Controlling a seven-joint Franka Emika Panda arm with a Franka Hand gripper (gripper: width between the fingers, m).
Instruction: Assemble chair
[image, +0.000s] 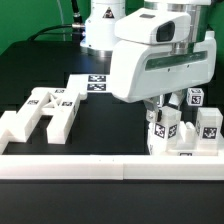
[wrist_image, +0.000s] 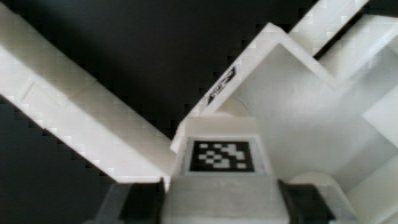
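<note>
My gripper (image: 165, 112) hangs at the exterior view's right, just behind the front wall. It is shut on a chunky white chair part (image: 165, 130) that carries square tags. In the wrist view the gripper (wrist_image: 221, 196) has one dark finger (wrist_image: 135, 202) on each side of this part (wrist_image: 267, 100), both touching it, with a tag (wrist_image: 222, 155) just beyond the jaws. An H-shaped chair frame (image: 45, 112) lies on the black table at the exterior view's left. More tagged chair parts (image: 209, 126) stand beside the held part, to its right.
The long plain white border wall (image: 100, 168) runs along the front and shows as a diagonal band in the wrist view (wrist_image: 71, 100). The marker board (image: 95, 82) lies further back near the arm's base. Another small tagged part (image: 195, 97) stands behind the gripper.
</note>
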